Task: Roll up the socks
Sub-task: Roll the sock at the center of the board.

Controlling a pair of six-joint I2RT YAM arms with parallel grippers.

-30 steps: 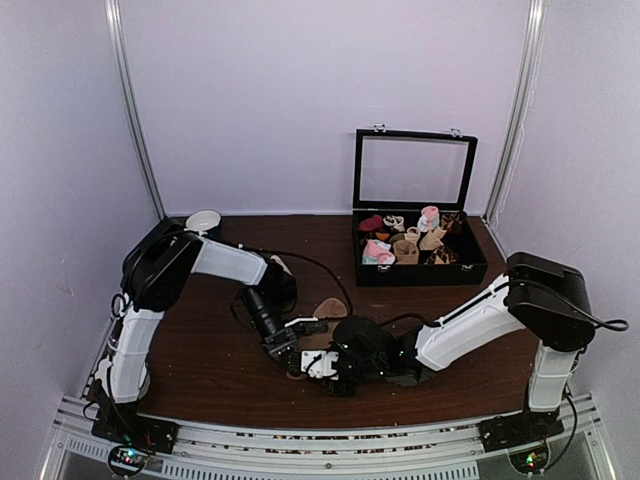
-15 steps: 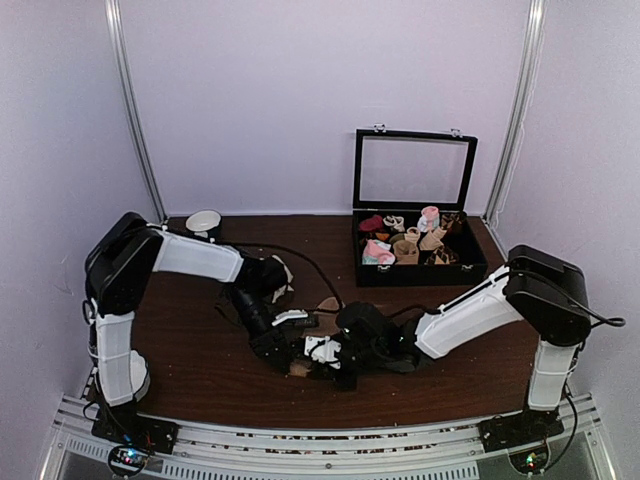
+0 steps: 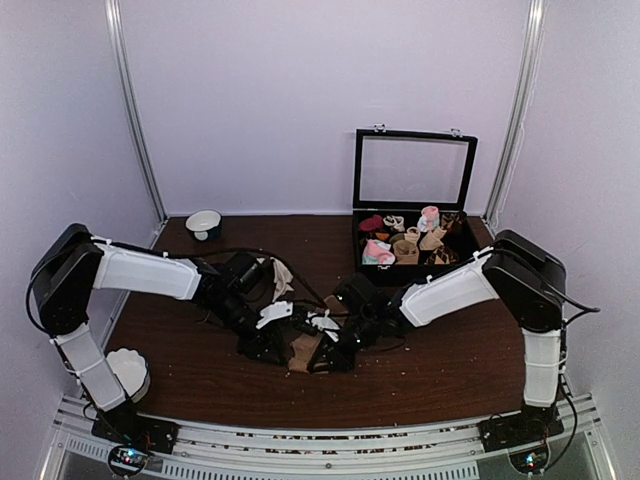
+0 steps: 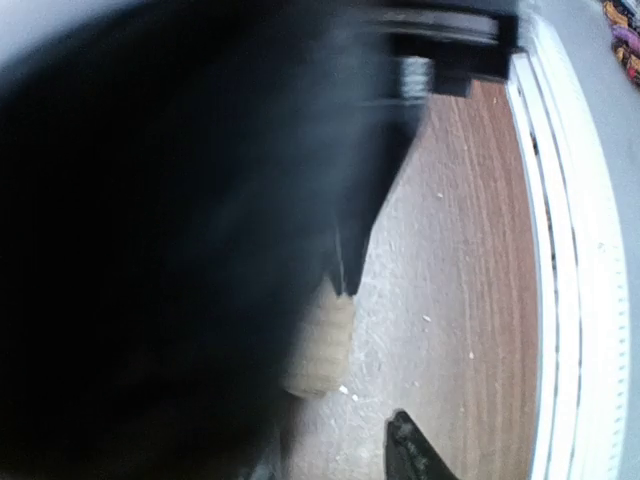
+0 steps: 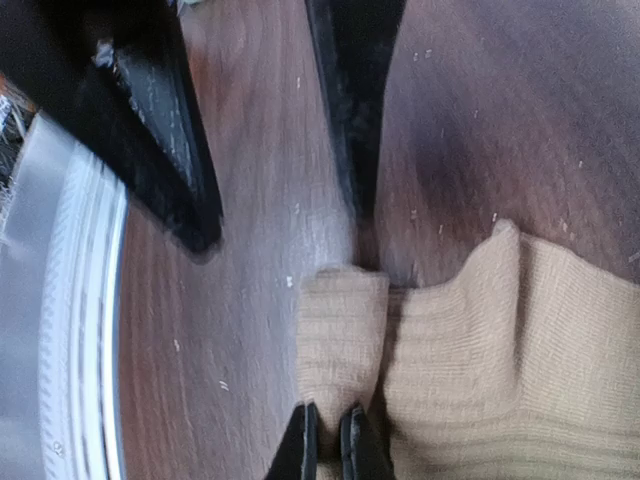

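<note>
The tan socks [image 3: 303, 353] lie on the dark wood table near the front middle, ribbed and bunched [image 5: 470, 340]. My right gripper [image 3: 325, 348] comes in from the right and is shut [image 5: 326, 437] on a narrow folded edge of the sock. My left gripper [image 3: 283, 338] reaches in from the left and stands open [image 5: 285, 235], its two black fingers spread, one tip raised just off the fold's end. In the left wrist view a dark blur fills most of the frame; a small tan piece of sock [image 4: 322, 348] and one fingertip [image 4: 408, 452] show.
A black box with its lid up [image 3: 415, 262] holds rolled socks at the back right. A white bowl [image 3: 203, 221] sits at the back left, another [image 3: 128, 372] by the left arm's base. A pale cloth [image 3: 281, 276] lies behind the left arm. The front rail [image 5: 65, 330] is close.
The left arm has stretched lower and swung its elbow leftward, and its gripper has opened. The right gripper has closed on the sock's fold and shifted slightly back and left.
</note>
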